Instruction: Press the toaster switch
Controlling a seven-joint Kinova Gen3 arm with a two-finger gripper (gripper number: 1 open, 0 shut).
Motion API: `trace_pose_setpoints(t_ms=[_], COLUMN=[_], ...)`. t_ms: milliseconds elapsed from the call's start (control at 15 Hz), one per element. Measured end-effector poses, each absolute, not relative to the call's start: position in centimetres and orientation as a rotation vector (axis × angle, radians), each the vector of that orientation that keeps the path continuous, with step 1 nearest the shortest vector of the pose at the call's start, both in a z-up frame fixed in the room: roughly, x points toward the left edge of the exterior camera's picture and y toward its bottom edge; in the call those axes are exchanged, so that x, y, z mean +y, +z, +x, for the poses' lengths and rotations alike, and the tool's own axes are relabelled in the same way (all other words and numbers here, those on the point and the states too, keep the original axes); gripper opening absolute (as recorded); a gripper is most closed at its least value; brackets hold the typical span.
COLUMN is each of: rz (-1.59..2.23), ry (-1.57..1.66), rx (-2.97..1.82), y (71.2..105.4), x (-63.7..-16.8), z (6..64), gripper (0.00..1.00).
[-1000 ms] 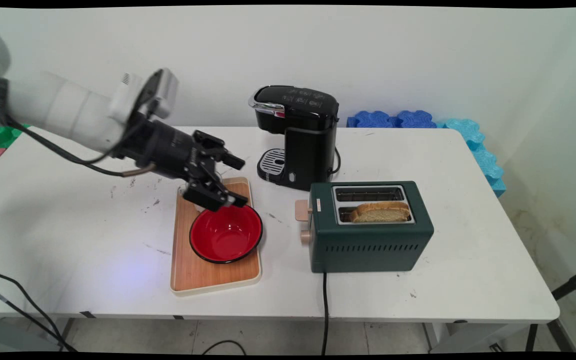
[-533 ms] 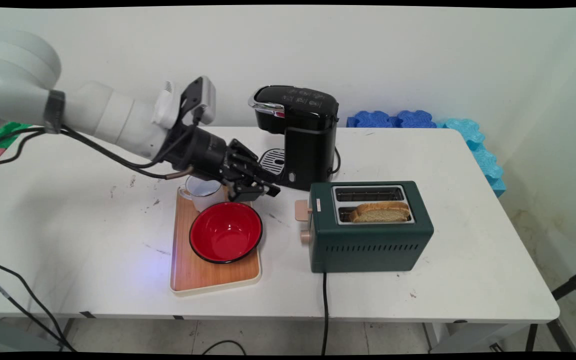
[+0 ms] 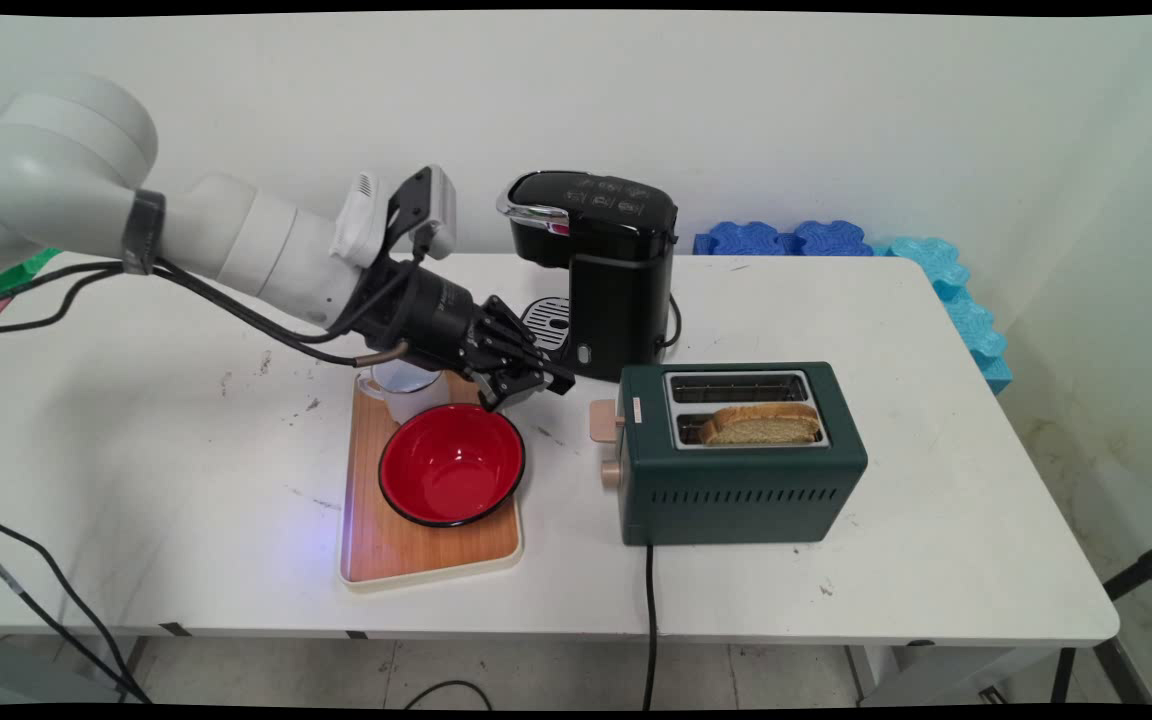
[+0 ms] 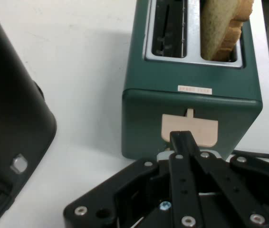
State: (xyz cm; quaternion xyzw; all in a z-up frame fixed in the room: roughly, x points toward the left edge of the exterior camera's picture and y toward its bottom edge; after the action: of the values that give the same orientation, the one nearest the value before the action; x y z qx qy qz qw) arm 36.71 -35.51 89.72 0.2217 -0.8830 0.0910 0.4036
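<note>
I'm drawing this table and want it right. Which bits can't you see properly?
- Main view: the mug on the tray is partly hidden behind the gripper and the bowl.
- Hand view: the coffee maker is cut off by the left edge, and the bread by the top edge.
- Hand view: the toaster label is too small to read, and the gripper covers its lower front.

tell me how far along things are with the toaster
Done: a bread slice stands in the toaster's near slot; the far slot is empty. In hand: nothing is held. The hand, fingers shut, hangs beside the coffee maker, pointing at the toaster's lever. Left: the lever sits high and untouched, with the bread sticking up out of the slot.
</note>
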Motion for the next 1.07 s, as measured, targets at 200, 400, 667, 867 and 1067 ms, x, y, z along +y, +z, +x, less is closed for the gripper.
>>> trace_pose_setpoints(t_ms=[200, 400, 667, 867, 1067], rz=[0.550, 0.540, 0.531, 0.530, 0.529], ry=[0.214, 0.207, 0.197, 0.193, 0.189], rx=[-2.233, -2.233, -2.234, -2.235, -2.234], y=[89.5, 89.2, 89.0, 88.8, 88.6], x=[-35.7, -36.0, -36.2, -36.3, -36.4], z=[36.2, 35.6, 35.3, 35.4, 35.4], gripper=[0.00, 0.00, 0.00, 0.00, 0.00])
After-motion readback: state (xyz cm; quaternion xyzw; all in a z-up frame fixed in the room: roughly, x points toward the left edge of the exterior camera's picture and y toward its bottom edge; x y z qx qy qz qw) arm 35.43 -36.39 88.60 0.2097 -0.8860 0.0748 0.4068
